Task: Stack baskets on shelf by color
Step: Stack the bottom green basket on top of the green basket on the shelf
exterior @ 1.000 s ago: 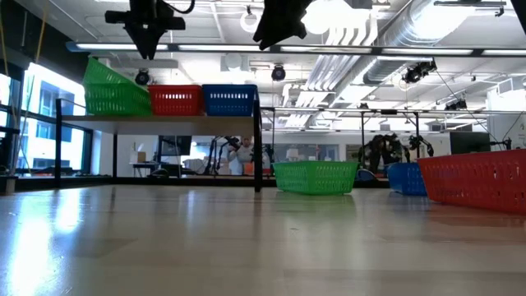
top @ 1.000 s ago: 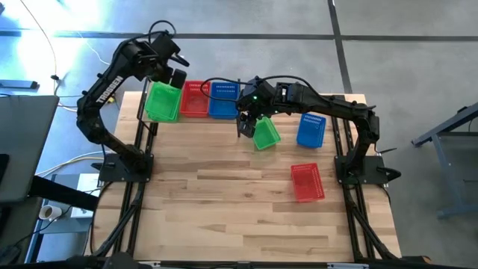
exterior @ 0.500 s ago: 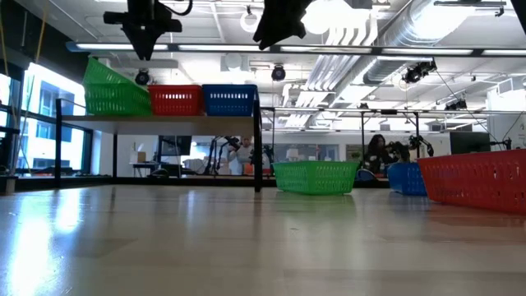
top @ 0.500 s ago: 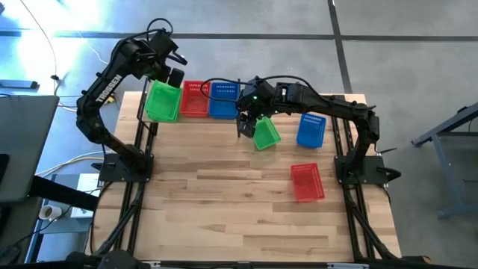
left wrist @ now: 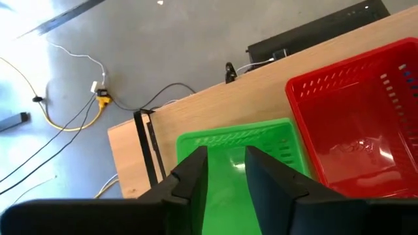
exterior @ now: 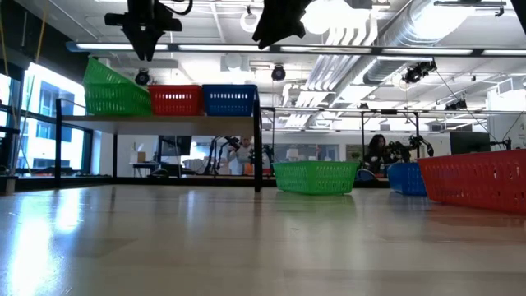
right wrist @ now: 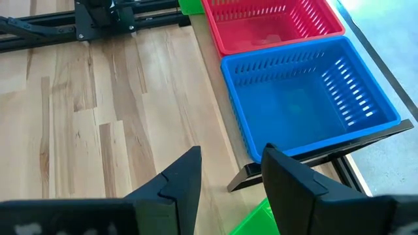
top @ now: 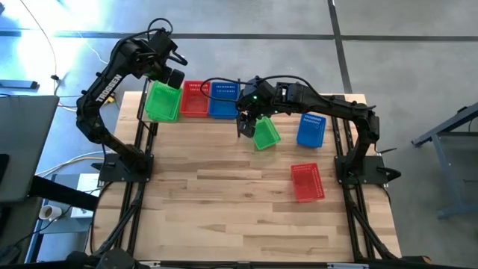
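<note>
The nearest stretch of the table [top: 224,217] is bare plank right out to its front edge, the widest open room, all on the near side of the shelf [exterior: 164,123]. A red basket [top: 307,181] lies alone toward the right rail, well short of the shelf. Farther in, a blue basket [top: 311,129] sits by the right arm's base side, and a green basket [top: 264,133] lies tilted just in front of the shelf's right end. The right gripper [top: 245,125] hangs raised beside that green basket, arm stretched across from the right; its fingers [right wrist: 183,176] stand apart with nothing between them. On the shelf, one stack and two single baskets fill the board edge to edge: green stack [exterior: 111,92] with its top basket tilted up at the left end, red basket [exterior: 174,99] in the middle, blue basket [exterior: 229,99] at the right end. The left gripper [top: 166,73] hovers above the green stack, arm arched high over the shelf's far left corner, fingers [left wrist: 196,173] parted narrowly and gripping nothing
</note>
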You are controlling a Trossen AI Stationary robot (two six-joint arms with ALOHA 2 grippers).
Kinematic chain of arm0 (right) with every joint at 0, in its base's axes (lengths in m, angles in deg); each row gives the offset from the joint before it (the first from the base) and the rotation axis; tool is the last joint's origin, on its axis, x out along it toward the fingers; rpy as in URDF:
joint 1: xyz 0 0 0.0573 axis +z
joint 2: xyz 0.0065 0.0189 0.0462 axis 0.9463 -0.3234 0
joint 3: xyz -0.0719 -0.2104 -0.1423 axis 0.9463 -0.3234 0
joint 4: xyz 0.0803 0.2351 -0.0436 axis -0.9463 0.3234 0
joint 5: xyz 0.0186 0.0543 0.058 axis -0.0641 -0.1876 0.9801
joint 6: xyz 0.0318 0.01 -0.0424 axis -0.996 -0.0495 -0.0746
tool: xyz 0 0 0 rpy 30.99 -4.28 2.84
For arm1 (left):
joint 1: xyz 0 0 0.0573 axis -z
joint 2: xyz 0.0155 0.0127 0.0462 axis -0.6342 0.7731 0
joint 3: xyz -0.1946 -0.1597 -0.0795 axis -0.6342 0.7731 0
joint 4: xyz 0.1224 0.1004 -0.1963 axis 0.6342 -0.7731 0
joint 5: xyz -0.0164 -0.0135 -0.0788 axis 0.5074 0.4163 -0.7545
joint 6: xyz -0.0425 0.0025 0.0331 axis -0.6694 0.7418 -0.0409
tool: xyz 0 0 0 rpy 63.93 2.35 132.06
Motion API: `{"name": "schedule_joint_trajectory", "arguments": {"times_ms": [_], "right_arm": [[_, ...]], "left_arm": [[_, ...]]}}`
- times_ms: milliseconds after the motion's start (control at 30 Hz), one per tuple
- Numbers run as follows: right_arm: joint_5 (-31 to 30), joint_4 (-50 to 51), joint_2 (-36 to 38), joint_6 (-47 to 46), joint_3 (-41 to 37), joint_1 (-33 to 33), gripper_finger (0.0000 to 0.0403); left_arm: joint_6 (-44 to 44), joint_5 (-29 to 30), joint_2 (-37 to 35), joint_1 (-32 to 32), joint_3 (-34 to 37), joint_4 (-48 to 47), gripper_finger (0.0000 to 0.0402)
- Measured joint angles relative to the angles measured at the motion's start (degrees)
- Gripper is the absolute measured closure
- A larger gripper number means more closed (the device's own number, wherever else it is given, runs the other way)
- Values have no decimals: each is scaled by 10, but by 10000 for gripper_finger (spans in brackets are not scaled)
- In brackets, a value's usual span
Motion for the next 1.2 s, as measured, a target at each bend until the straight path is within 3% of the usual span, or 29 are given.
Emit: {"name": "schedule_joint_trajectory", "arguments": {"times_ms": [267, 600, 1067, 1200], "right_arm": [[0, -5, 0, 0, 0, 0, 257], [0, -9, 0, 3, 0, 0, 257], [0, -6, 0, 4, 0, 0, 257], [2, -5, 0, 4, 0, 0, 257]], "left_arm": [[-65, 3, 8, 0, 0, 0, 252], [-34, -15, 46, 0, 0, 0, 263], [388, -63, 46, 0, 0, 0, 266], [438, -53, 53, -1, 0, 0, 267]]}}
